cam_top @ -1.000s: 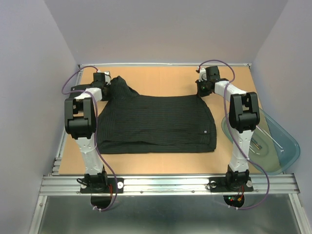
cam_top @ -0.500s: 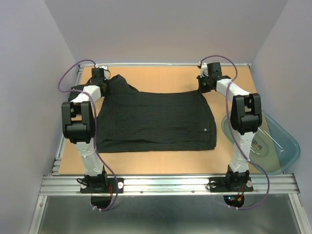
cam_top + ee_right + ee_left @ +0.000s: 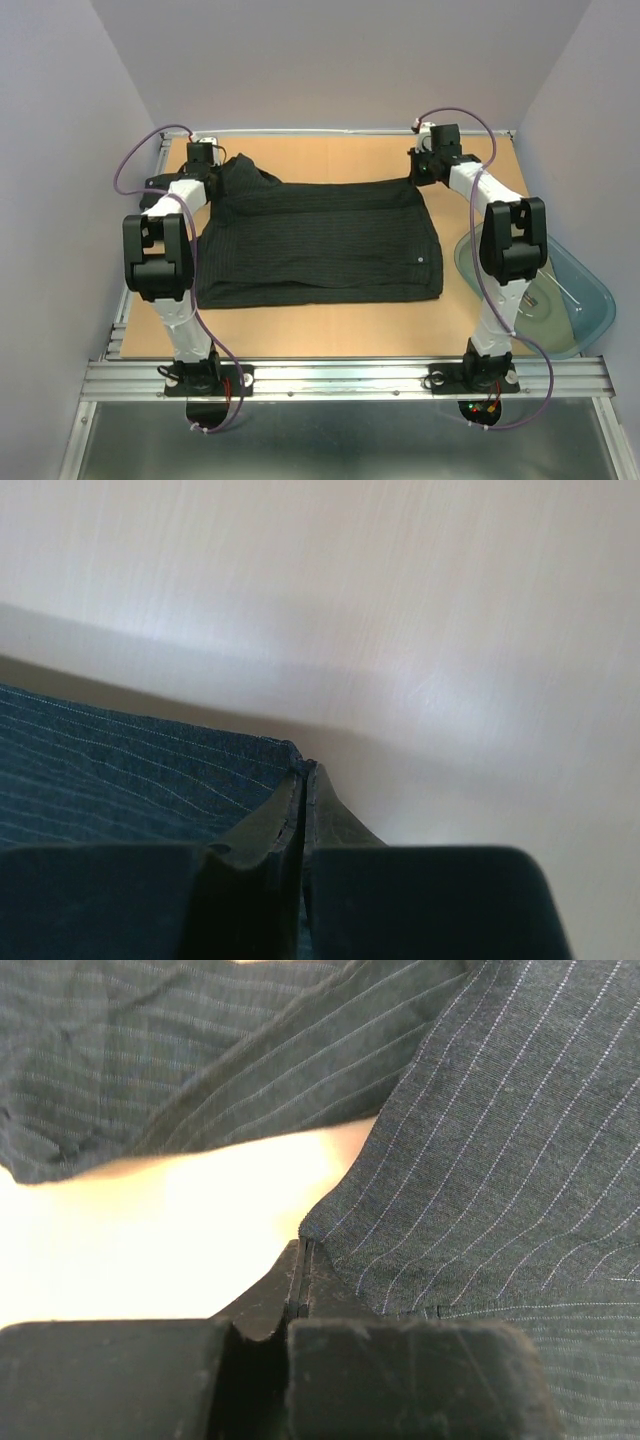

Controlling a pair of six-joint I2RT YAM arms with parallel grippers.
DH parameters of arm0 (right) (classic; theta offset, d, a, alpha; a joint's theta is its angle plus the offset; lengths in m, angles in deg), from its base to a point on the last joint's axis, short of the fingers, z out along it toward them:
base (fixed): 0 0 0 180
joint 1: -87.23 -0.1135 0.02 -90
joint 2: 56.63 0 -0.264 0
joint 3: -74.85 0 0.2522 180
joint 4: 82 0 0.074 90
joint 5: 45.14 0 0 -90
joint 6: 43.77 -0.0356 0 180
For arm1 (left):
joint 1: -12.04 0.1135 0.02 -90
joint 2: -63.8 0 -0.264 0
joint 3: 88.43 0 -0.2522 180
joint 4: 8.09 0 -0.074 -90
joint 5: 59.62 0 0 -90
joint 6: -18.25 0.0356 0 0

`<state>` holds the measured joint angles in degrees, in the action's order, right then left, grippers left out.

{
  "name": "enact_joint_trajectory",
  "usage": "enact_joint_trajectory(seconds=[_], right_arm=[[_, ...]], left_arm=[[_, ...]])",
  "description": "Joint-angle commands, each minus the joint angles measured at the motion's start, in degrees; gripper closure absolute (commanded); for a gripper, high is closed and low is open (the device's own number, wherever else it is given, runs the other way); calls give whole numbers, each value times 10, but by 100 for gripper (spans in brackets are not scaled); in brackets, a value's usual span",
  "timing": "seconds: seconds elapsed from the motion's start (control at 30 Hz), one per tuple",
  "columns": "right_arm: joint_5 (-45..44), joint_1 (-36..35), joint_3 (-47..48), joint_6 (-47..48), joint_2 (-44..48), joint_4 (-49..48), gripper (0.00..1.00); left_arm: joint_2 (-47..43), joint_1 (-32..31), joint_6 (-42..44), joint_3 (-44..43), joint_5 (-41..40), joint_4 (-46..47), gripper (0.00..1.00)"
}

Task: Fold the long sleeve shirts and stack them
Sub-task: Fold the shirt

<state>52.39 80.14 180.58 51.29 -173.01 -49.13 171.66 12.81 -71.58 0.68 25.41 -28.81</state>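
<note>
L fingers (image 3: pixel 296 1272) clamped tight on shirt (image 3: pixel 320 245) at far-left corner; R fingers (image 3: pixel 288 805) pinching far-right corner. Shirt folded, spread across mid table (image 3: pixel 330 158), near edge lying flat, far edge gripped at both ends.

Shirt (image 3: pixel 320 245) black, fine pale pinstripes, white button (image 3: pixel 421 266); table (image 3: pixel 330 160) tan; tub (image 3: pixel 600 290) translucent teal.
</note>
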Motion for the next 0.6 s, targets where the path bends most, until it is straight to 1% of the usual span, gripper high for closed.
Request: enact_joint_trajectory(seconds=[0.0,0.27,0.57], right_arm=[[-12,9,-40,-29,42,-29,99],[-21,8,-135,-71,103,-62,99],[-44,8,-215,-119,143,-87,100]], left_arm=[[-54,4,-25,24,-49,12,100],[-95,0,-63,73,-79,12,100],[-128,-6,-118,137,-112,9,100]])
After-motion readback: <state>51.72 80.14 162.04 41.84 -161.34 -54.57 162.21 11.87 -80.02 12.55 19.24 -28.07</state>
